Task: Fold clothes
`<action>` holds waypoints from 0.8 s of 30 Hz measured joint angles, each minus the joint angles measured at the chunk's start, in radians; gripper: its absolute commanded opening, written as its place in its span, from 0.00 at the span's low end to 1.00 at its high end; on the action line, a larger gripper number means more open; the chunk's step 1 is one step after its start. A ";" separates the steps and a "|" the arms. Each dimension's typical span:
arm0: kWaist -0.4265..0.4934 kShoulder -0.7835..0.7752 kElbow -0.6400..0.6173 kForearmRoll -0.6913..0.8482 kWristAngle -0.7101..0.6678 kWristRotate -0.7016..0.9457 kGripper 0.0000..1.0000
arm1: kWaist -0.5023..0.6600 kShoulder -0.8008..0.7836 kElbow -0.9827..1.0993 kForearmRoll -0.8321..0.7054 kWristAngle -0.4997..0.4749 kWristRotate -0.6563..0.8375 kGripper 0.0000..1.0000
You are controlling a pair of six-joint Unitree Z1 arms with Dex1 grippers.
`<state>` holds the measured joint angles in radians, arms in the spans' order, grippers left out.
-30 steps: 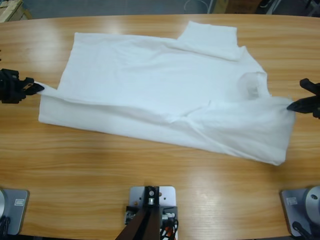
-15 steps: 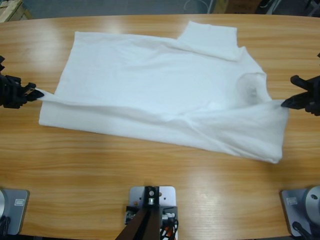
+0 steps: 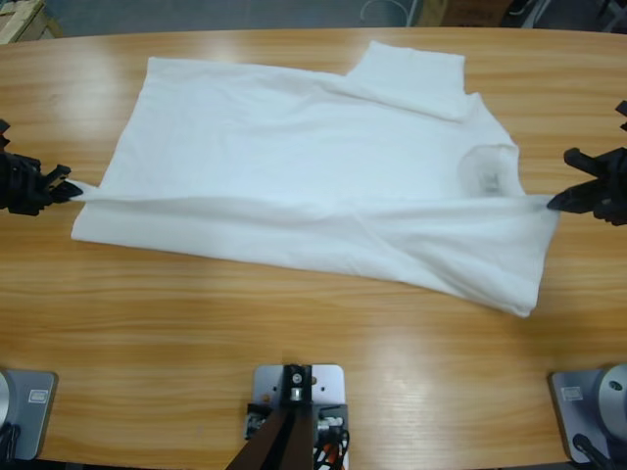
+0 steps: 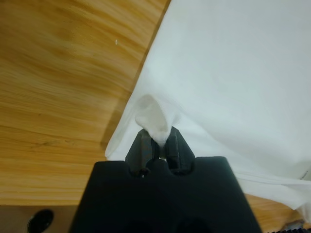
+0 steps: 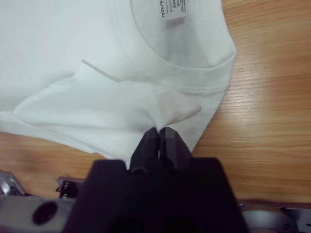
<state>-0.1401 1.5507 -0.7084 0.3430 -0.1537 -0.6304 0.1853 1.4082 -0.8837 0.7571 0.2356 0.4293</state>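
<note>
Both grippers, left (image 4: pixel 156 140) and right (image 5: pixel 159 136), are clenching thin pinches of the shirt (image 3: pixel 313 176), which is lying across the table (image 3: pixel 313 362) between its end edges; unequal pulling is risking a slipped hem and skewed fold.

Bright, even overhead light; pale glare streaks on the table (image 3: pixel 323 392), soft shadows
</note>
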 measured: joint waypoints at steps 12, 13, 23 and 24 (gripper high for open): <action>0.018 0.056 -0.039 0.000 -0.001 0.031 0.00 | 0.000 0.034 -0.050 0.000 -0.006 -0.019 0.00; 0.020 0.062 -0.046 0.000 -0.001 0.033 0.00 | 0.000 0.036 -0.051 0.000 -0.006 -0.022 0.00; 0.024 0.103 -0.069 -0.001 -0.001 0.058 0.87 | 0.000 0.062 -0.052 0.000 -0.010 -0.032 0.00; 0.025 0.107 -0.069 -0.001 -0.001 0.061 0.93 | 0.000 0.065 -0.052 0.000 -0.010 -0.032 0.00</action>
<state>-0.1149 1.6573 -0.7778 0.3415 -0.1546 -0.5692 0.1853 1.4728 -0.9352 0.7571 0.2251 0.3969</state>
